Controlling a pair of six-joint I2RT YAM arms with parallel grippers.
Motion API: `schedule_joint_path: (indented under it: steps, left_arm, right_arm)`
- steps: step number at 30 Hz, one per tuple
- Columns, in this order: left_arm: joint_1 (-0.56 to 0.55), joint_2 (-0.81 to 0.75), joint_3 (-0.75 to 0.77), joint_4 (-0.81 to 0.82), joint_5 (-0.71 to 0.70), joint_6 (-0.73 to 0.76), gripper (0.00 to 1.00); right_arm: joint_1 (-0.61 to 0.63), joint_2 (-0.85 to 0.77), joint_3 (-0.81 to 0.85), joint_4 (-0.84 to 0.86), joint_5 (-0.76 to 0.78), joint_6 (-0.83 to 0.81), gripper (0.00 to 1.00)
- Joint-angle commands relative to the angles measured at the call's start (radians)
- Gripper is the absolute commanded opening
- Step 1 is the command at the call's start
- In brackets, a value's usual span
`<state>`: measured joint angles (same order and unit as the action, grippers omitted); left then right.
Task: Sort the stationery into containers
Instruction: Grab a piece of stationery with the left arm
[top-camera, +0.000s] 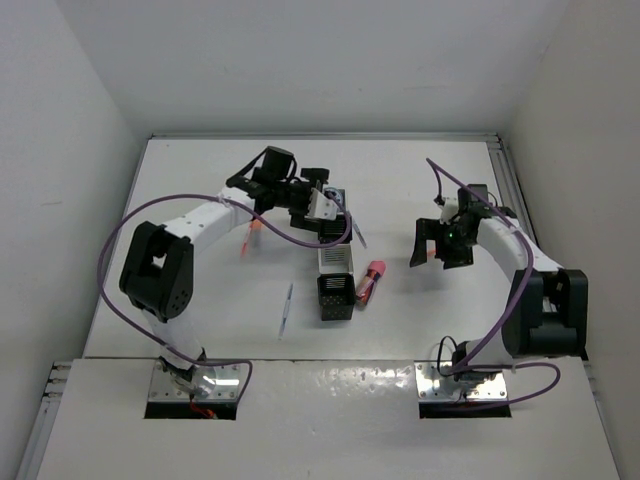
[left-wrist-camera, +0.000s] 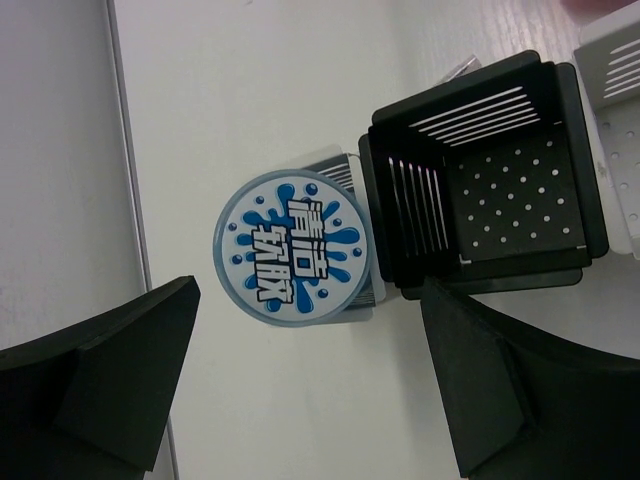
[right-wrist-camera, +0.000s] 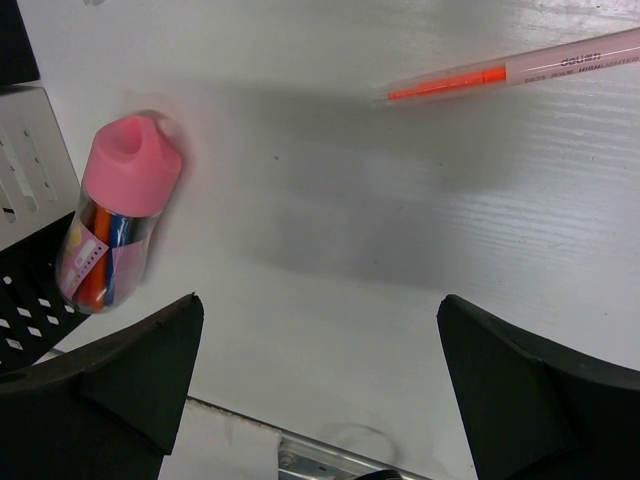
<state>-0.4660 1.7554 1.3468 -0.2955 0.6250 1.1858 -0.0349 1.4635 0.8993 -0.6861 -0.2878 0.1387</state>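
1. Centre-left in the left wrist view, a round tub sits on a grey slotted basket; its grey-rimmed face shows white Chinese characters on a blue splash
2. Just right of it stands a black perforated cup (left-wrist-camera: 480, 180), open and holding nothing
3. The left gripper (left-wrist-camera: 310, 295) is spread wide and grips nothing
4. At the left of the right wrist view lies a clear pink-capped tube (right-wrist-camera: 115, 215); at upper right lies a white stick (right-wrist-camera: 520, 68) with an orange end, its grey print unreadable
5. The right gripper (right-wrist-camera: 320, 300) gapes wide and is likewise unladen
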Motion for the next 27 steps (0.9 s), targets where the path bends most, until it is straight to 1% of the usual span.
schedule_joint_path:
  steps: [1,14,22,25,27]
  left_arm:
    - [-0.017,0.012,0.054,0.039,0.03,0.018,1.0]
    - [-0.033,0.104,0.144,0.027,0.013,0.012,1.0]
    - [-0.034,0.128,0.166,-0.004,0.021,0.032,0.99]
    - [-0.037,0.133,0.167,-0.004,0.013,0.031,0.96]
    - [-0.037,0.134,0.17,-0.01,0.013,0.031,0.92]
  right_arm:
    - [0.0,0.014,0.043,0.013,0.009,0.002,0.98]
    - [-0.02,0.029,0.033,0.023,0.003,-0.004,0.99]
    - [-0.031,0.04,0.032,0.028,0.001,-0.005,0.99]
    - [-0.033,0.044,0.032,0.028,-0.001,-0.005,0.99]
    - [-0.034,0.046,0.032,0.028,-0.004,-0.005,0.99]
